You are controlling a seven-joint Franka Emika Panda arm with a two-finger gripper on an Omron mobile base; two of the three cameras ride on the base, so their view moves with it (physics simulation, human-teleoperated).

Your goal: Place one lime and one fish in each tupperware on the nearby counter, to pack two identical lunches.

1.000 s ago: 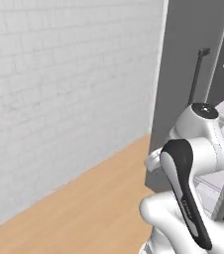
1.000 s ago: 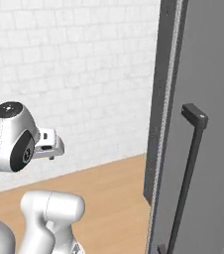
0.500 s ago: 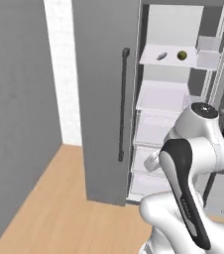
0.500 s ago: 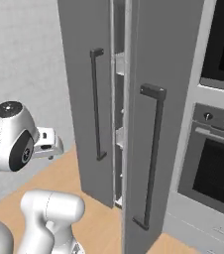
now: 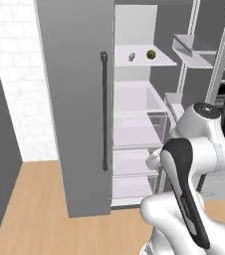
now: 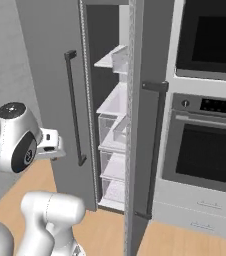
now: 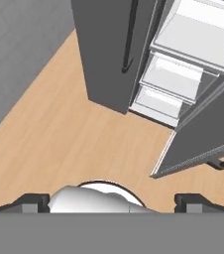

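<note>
A dark green lime (image 5: 151,54) rests on an upper shelf inside the open fridge. Just left of it lies a small pale grey fish (image 5: 131,57). My gripper (image 7: 111,202) hangs low in front of the fridge and points down at the wood floor. Its two dark fingertips (image 7: 32,201) stand wide apart with nothing between them, so it is open. The hand (image 6: 51,144) sits well below and short of the lime's shelf. The tupperware and the counter are out of view.
The fridge's left door (image 5: 74,99) with its dark handle (image 5: 104,109) is shut, but the right door (image 6: 135,125) stands open. Clear drawers (image 5: 134,134) fill the lower fridge. A wall oven (image 6: 210,150) stands to the right. Wood floor (image 7: 59,129) lies below.
The whole picture has swung from a white brick wall to the open fridge, so the base has moved. The arm holds the same pose and the gripper stays open.
</note>
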